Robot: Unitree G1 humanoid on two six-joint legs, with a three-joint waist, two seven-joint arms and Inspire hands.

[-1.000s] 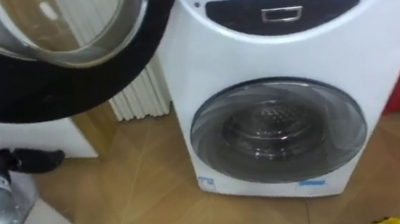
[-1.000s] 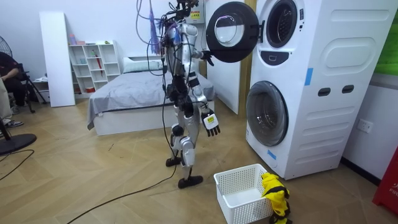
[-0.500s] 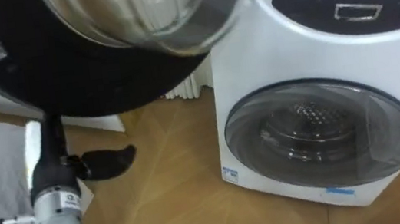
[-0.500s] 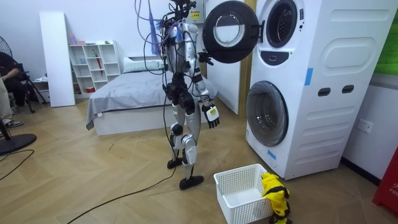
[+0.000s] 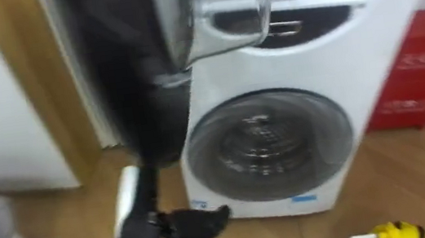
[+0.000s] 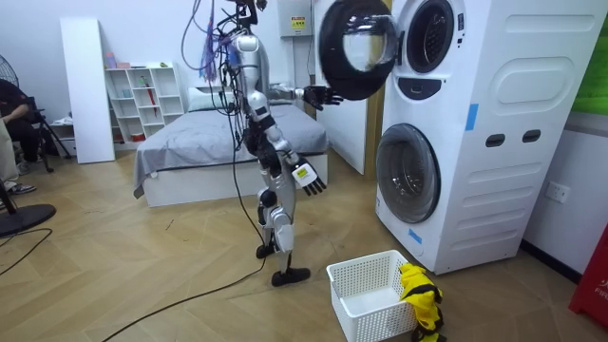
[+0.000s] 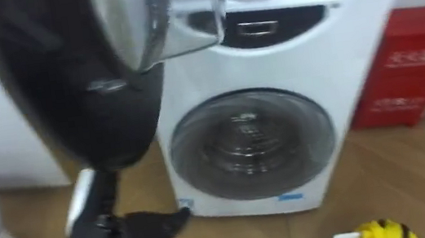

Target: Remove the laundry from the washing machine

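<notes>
The stacked washing machine (image 6: 513,142) stood with its upper door (image 6: 353,49) open. A white basket (image 6: 366,318) on the floor held a yellow garment (image 6: 420,296), well apart from both hands. The left hand (image 6: 323,95) reached straight-fingered at the door's edge, and the right hand (image 6: 309,178) hung low, fingers loose.

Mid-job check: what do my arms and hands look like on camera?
Left hand: black fingers and thumb on a silver cylindrical wrist, a thin dark cable leaving it. Right hand: black fingers, pale back with a small tag. Arms are slim, dark with silver parts.
</notes>
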